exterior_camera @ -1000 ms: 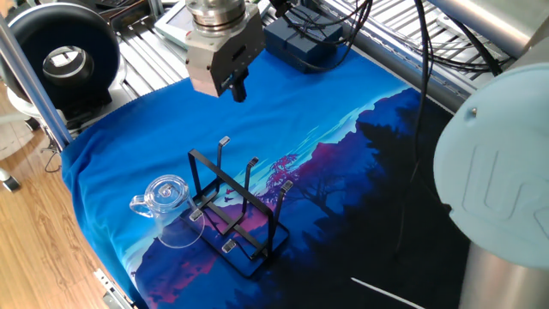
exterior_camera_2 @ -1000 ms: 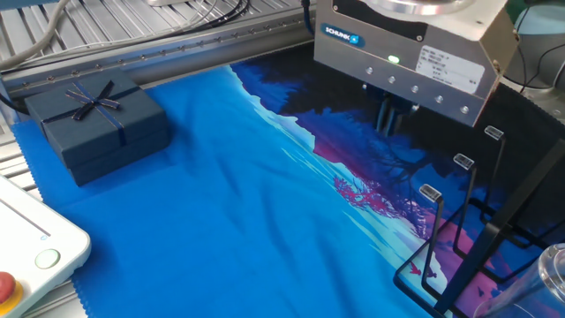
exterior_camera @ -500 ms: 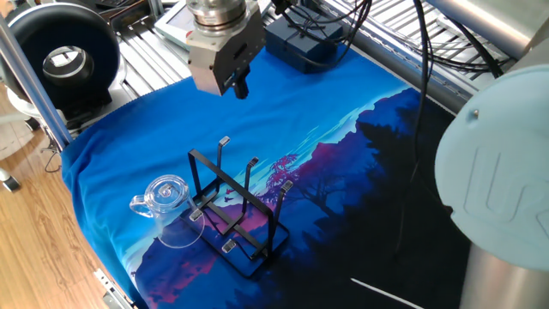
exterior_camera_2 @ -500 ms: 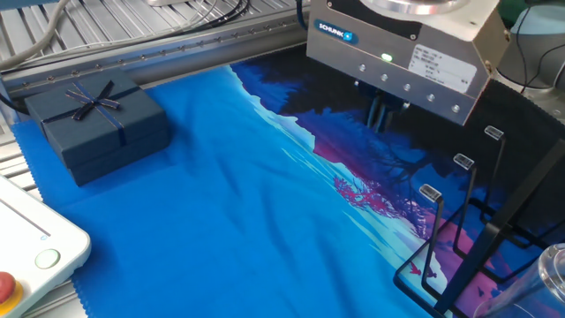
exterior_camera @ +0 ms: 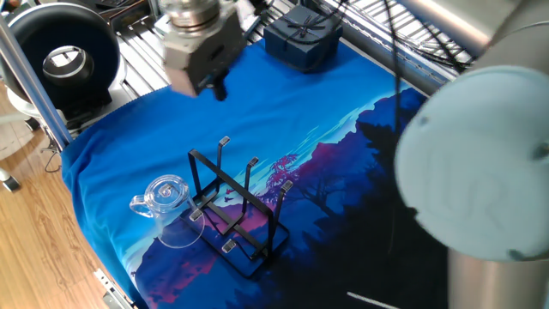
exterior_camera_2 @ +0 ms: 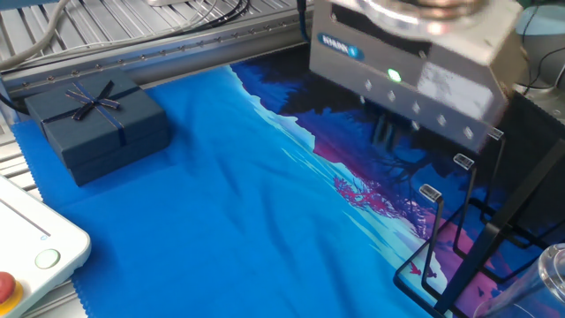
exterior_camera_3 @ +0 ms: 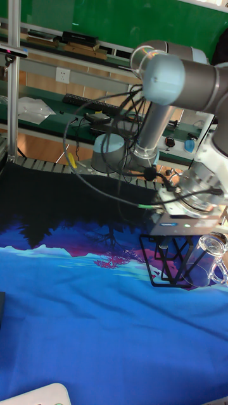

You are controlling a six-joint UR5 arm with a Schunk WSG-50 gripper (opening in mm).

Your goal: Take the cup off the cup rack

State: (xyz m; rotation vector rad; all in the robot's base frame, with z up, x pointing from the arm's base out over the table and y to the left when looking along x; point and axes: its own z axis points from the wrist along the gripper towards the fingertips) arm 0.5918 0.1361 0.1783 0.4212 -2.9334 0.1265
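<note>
The clear cup (exterior_camera: pixel 167 204) leans tilted on a prong at the left end of the black cup rack (exterior_camera: pixel 238 209), near the cloth's front left corner. My gripper (exterior_camera: pixel 214 87) hangs well above the cloth behind the rack, blurred, its dark fingers close together with nothing between them. In the other fixed view the fingers (exterior_camera_2: pixel 386 132) stand left of the rack (exterior_camera_2: pixel 468 221), and only an edge of the cup (exterior_camera_2: pixel 549 274) shows. In the tall fixed view the gripper (exterior_camera_3: pixel 166 249) is above the rack (exterior_camera_3: pixel 166 269) and the cup (exterior_camera_3: pixel 206 256).
A dark blue gift box (exterior_camera: pixel 300 34) lies at the back of the blue cloth (exterior_camera: pixel 326 112). A black round device (exterior_camera: pixel 64 60) stands beyond the left edge. A white box with a red button (exterior_camera_2: pixel 26 256) sits at one corner. The arm's big grey joint (exterior_camera: pixel 480 172) fills the right.
The gripper has swung left and slightly toward the cloth's left edge, still high and blurred by motion. Cup and rack have not moved.
</note>
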